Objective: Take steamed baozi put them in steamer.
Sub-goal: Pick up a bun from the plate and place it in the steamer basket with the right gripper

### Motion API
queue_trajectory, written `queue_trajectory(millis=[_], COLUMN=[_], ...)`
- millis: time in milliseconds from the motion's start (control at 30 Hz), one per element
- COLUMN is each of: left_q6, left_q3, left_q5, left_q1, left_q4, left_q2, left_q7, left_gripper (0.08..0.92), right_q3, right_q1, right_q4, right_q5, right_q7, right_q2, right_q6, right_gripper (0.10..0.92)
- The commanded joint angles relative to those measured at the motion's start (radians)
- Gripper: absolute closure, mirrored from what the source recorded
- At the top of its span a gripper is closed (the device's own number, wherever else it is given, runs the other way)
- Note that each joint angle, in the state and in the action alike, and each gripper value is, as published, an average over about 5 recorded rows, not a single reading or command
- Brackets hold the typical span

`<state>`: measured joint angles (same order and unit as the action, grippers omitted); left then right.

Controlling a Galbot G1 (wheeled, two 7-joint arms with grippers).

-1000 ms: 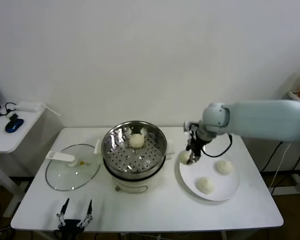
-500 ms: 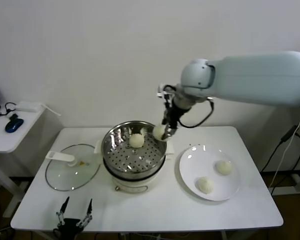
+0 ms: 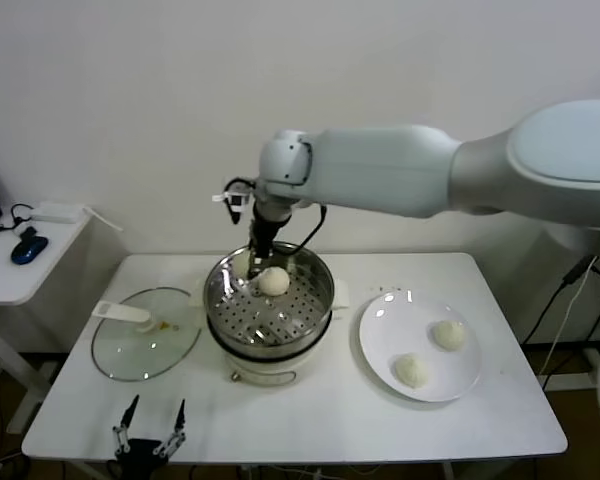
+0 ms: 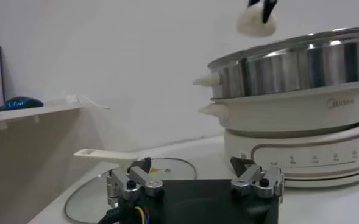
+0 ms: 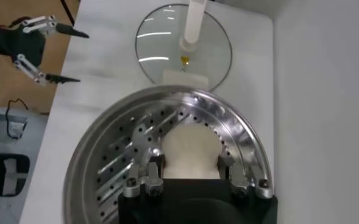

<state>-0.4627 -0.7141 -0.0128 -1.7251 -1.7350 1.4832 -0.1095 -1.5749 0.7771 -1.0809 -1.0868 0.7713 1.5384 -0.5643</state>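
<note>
1. The bench is white and carries everything, with a white wall just behind it.
2. The right arm reaches in from the right, across the far side of the bench, and its gripper hangs over the far-left rim of the steamer.
3. That steamer sits roughly mid-bench, shiny steel pot on a white base, perforated tray visible inside.
4. The white plate sits just right of the steamer, and two steamed baozi lie on it, one on the near side and one toward the right side.
5. The glass lid with its white handle lies flat on the bench, left of the steamer.
6. The left gripper is parked at the near-left edge of the bench, fingers spread apart, holding nothing.
7. One baozi already rests on the tray, toward the far side.
8. The right gripper is clamped on another baozi; the right wrist view shows it pinched between both fingers, above the tray. From the left wrist view that bun hangs clear above the steamer's rim, not touching it.
</note>
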Motion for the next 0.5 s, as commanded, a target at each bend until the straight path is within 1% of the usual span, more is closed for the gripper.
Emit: queue_trajectory(millis=[33,500], left_q6=[0.000,-0.002], left_q3=[-0.001,-0.002], left_q5=[-0.001,0.001], left_q1=[0.000,0.008], left_q4=[-0.003,0.008], left_q2=[0.002,0.001], left_q7=[0.000,-0.001], left_gripper=[0.177,0.177], right_q3=[0.038,0.014], right_q1=[-0.188,-0.198], right_q4=[0.145,0.143], right_q5=[0.069,0.107], right_q7=[-0.004,-0.007], right_q2=[0.120,0.106], right_q6=[-0.006,0.000], right_gripper=[0.440,0.436])
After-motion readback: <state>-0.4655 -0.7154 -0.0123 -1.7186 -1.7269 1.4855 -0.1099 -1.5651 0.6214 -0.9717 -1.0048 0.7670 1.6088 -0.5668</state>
